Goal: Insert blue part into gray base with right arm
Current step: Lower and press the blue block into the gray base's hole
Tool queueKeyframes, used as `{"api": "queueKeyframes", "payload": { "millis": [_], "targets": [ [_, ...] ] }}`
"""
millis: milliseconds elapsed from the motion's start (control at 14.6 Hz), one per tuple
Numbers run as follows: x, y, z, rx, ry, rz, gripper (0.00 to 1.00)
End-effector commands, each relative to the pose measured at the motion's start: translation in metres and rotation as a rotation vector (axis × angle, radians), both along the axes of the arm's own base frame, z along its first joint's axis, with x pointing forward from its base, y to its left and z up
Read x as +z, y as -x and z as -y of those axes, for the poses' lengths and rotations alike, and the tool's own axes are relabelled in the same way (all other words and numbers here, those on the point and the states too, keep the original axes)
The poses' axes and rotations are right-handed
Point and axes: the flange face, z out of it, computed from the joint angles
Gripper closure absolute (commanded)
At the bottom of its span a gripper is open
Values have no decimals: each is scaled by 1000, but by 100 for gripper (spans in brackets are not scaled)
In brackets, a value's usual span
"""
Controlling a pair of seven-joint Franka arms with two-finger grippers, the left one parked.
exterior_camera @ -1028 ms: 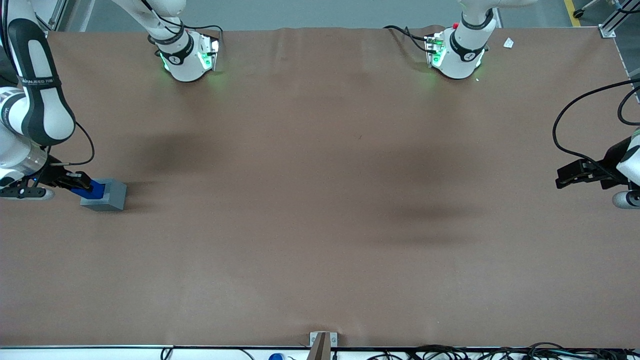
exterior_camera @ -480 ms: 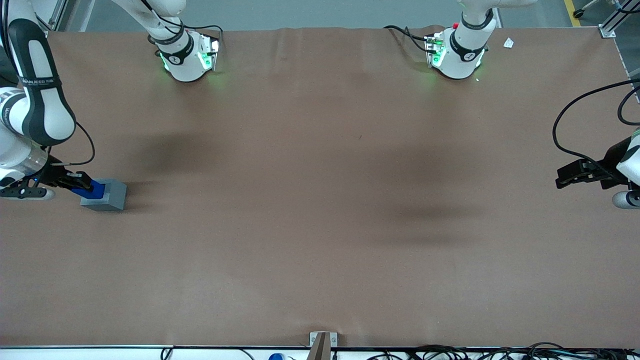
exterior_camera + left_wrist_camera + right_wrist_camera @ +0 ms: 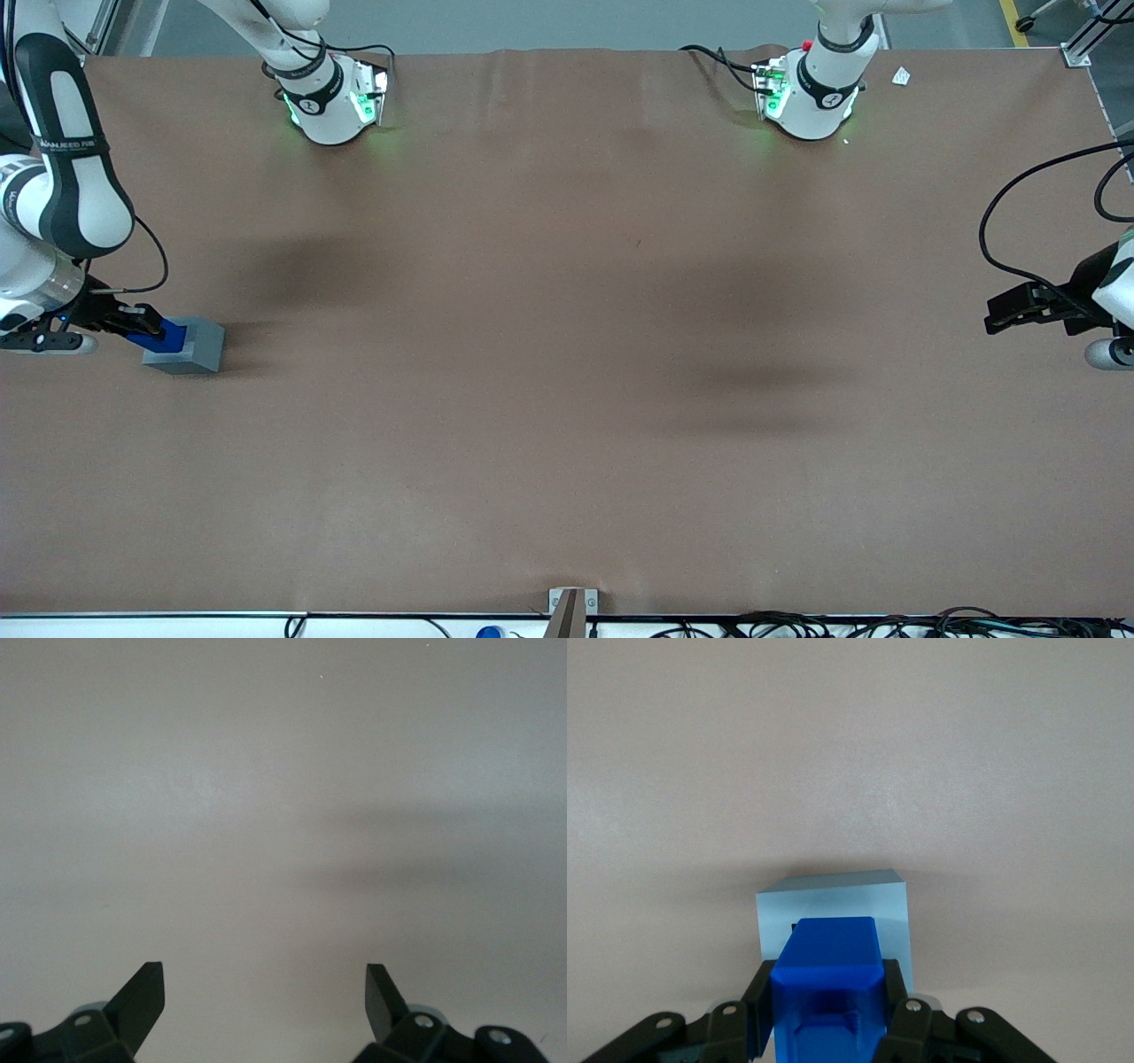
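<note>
The gray base (image 3: 189,346) stands on the brown table at the working arm's end. The blue part (image 3: 161,336) sits at the base's top, its lower end down in the socket, held by my right gripper (image 3: 149,334). In the right wrist view the gripper (image 3: 827,992) is shut on the blue part (image 3: 827,979), one black finger (image 3: 758,1001) pressed on each side, with the gray base (image 3: 833,899) directly under it. The right arm (image 3: 62,177) reaches in from the table's end.
The two arm bases (image 3: 330,102) (image 3: 808,97) stand at the table's edge farthest from the camera. The parked arm's gripper (image 3: 1032,306) with looping black cables hangs at its end of the table. A small bracket (image 3: 571,604) sits at the near edge.
</note>
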Motion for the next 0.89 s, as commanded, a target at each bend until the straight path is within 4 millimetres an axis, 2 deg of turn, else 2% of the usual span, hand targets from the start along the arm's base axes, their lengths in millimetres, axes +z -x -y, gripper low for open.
{"api": "queueKeyframes", "payload": {
  "millis": [0, 823],
  "targets": [
    [-8, 4, 1, 4, -15, -9, 80],
    [-27, 0, 1, 4, -7, 1, 84]
  ]
}}
